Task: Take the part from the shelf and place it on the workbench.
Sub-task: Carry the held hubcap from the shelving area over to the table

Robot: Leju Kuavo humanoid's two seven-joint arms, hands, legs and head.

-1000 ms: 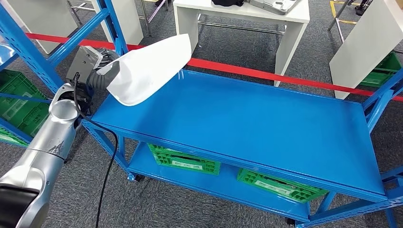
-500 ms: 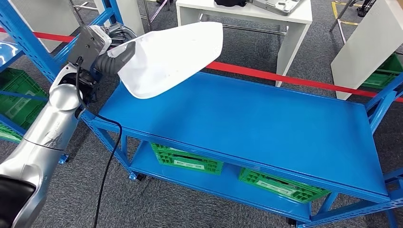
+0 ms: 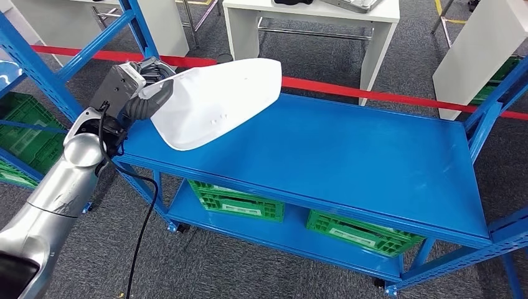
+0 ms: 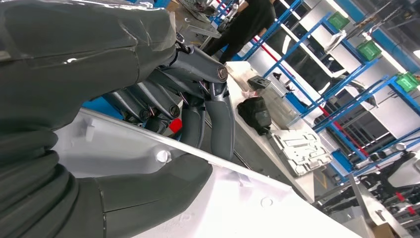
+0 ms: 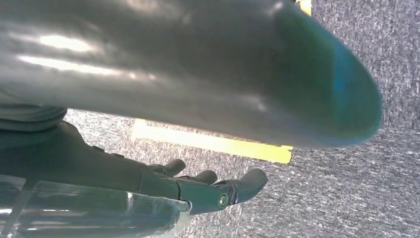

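White part (image 3: 215,99) points right, across workbench (image 3: 348,156)

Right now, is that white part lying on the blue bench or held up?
Held up: the left hand grips the white part by one end above the blue bench.

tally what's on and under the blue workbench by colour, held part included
white part, held over the bench top by the left hand: 1
green crates, two stacks of two, on the lower shelf of the blue workbench: 4
total: 5
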